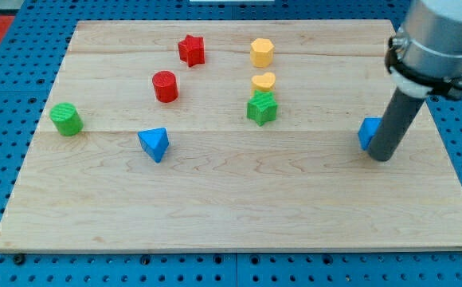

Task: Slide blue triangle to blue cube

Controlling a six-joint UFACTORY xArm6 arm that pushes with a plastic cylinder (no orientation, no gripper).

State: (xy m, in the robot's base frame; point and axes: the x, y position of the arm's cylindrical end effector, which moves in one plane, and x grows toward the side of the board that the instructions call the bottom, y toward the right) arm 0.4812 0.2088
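The blue triangle (154, 143) lies on the wooden board (239, 207) at the view's left of centre. The blue cube (368, 133) sits at the view's right, partly hidden behind my rod. My tip (381, 157) rests on the board just right of and below the blue cube, touching or nearly touching it. The tip is far to the right of the blue triangle.
A green cylinder (66, 119) stands at the far left. A red cylinder (165, 86) and a red star (191, 49) lie above the triangle. A yellow hexagon (262, 52), a yellow heart (264, 81) and a green star (261, 108) stand in a column at the centre.
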